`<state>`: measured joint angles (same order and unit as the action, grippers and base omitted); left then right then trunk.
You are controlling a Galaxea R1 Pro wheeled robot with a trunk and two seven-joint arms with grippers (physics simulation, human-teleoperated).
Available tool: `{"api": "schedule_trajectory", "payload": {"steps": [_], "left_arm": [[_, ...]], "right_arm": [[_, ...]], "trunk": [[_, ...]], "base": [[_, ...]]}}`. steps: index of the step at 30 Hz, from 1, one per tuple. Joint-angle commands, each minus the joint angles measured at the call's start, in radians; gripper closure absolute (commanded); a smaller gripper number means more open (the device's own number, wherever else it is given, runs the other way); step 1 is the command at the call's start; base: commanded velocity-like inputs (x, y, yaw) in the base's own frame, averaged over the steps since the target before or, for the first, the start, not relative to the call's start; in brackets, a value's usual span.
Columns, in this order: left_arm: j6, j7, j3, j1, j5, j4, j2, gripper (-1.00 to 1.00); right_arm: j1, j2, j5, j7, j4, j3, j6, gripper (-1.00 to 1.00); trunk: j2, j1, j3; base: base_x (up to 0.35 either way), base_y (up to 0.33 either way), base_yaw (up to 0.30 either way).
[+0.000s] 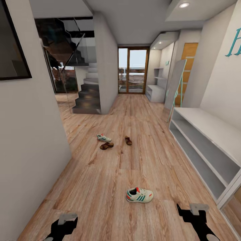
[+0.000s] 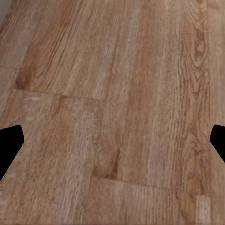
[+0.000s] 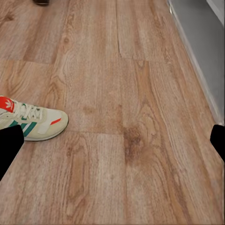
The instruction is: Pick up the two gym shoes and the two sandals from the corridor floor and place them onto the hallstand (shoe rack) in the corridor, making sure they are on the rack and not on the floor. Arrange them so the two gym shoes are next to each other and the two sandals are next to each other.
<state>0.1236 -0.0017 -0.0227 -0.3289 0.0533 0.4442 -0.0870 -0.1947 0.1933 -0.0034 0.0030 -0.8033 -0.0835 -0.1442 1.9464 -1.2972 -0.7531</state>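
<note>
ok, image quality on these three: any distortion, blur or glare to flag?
Head view: strong wide-angle stretch, walls and the hallstand bow outward; the far gym shoe and sandals are small and soft; ceiling spot is bright, no glare on the floor. Right wrist view: near gym shoe fairly sharp, cut by the frame edge. Left wrist view: floor grain slightly soft, even light.

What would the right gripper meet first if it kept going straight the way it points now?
Probably bare corridor floor. The right gripper looks down at planks between its open fingers; the nearest gym shoe lies off to one side, the hallstand to the other. Depth is unclear.
</note>
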Motion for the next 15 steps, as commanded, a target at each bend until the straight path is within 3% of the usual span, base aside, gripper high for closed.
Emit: {"api": "schedule_trajectory", "payload": {"steps": [1, 3, 4, 15], "left_arm": [[-0.005, -0.003, 0.001, -0.004, 0.002, -0.001, -0.004, -1.0], [-0.008, -0.006, 0.001, -0.004, 0.0, -0.001, -0.005, -1.0], [-0.009, -0.012, 0.0, -0.003, -0.001, -0.001, -0.002, -1.0], [-0.002, -0.011, -0.005, -0.006, 0.001, 0.0, 0.005, -1.0]], "right_arm": [[-0.008, 0.003, 0.001, 0.002, 0.01, -0.001, 0.008, -1.0], [-0.012, 0.003, 0.0, 0.002, 0.035, -0.001, 0.013, -1.0], [-0.015, -0.002, 0.002, 0.001, 0.103, 0.0, 0.014, -1.0], [-0.015, -0.002, 0.003, -0.005, 0.161, -0.002, 0.015, -1.0]], "trunk": [[0.008, -0.004, -0.004], [0.022, -0.011, -0.01], [0.029, -0.015, -0.014], [0.106, -0.057, -0.056]], "base": [[0.0, 0.0, 0.0], [0.0, 0.0, 0.0], [0.0, 0.0, 0.0], [0.0, 0.0, 0.0]]}}
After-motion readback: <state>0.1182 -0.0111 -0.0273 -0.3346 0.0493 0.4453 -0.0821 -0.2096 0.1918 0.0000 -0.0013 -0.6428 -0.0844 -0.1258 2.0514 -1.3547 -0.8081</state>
